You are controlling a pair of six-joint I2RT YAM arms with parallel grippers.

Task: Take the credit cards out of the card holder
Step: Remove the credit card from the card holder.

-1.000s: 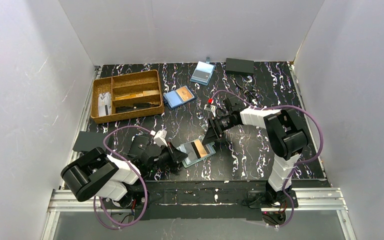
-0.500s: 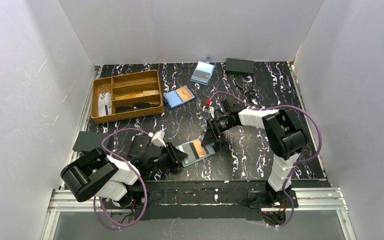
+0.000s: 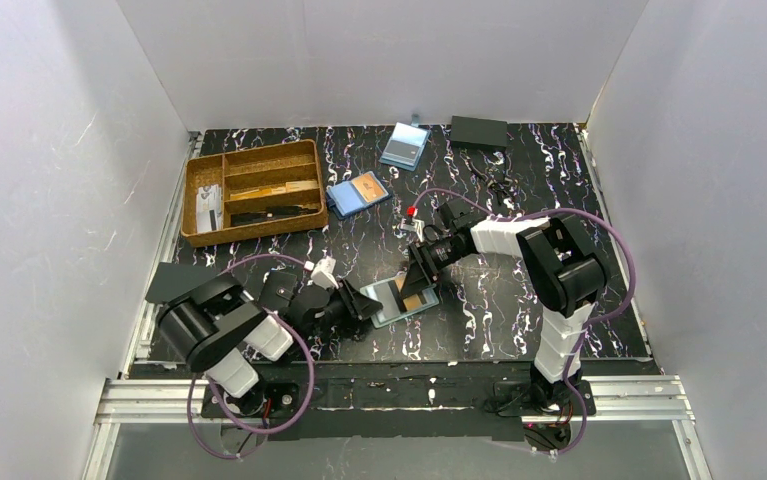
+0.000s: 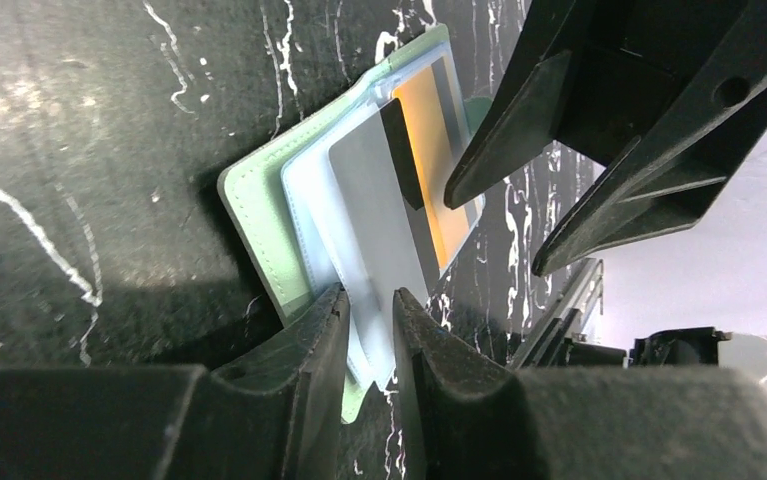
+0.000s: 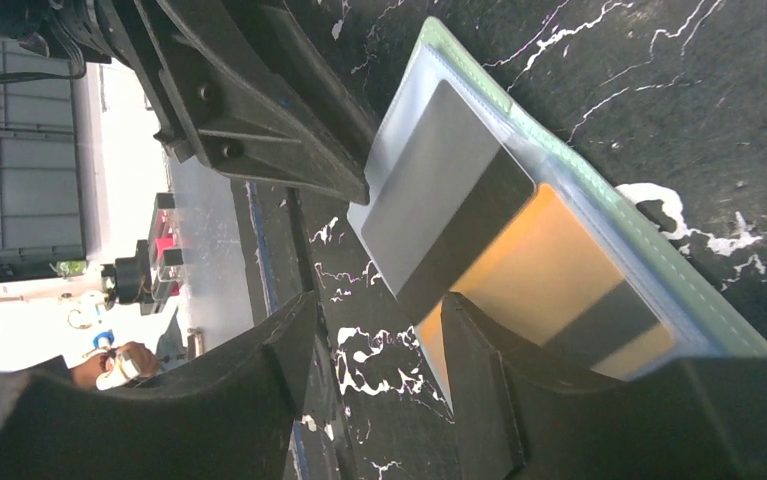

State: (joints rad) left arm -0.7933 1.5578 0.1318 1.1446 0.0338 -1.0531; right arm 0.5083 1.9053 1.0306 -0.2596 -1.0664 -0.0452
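Note:
The card holder [image 3: 384, 310] lies flat near the table's front, pale green in the wrist views [image 4: 254, 230], with a clear pocket. A grey card [image 4: 369, 200] and an orange card [image 4: 429, 130], both with a black stripe, lie inside it. My left gripper [image 4: 369, 305] is low at the holder's near edge. Its jaws are a narrow gap apart, and the pocket's corner lies in that gap. My right gripper [image 5: 379, 310] is open at the far end. One finger rests on the orange card [image 5: 539, 260] and the other hangs over bare table.
A wooden tray [image 3: 194, 200] with compartments stands at the back left. Beyond the arms lie a bright blue holder with an orange card [image 3: 359, 192], a pale-blue holder with a grey card [image 3: 405, 145] and a dark flat box [image 3: 479, 132]. A small red-topped item [image 3: 414, 212] sits behind the right gripper.
My left gripper has gone from shut to slightly open and has slid right onto the holder's near edge. The right gripper has edged left over the orange card.

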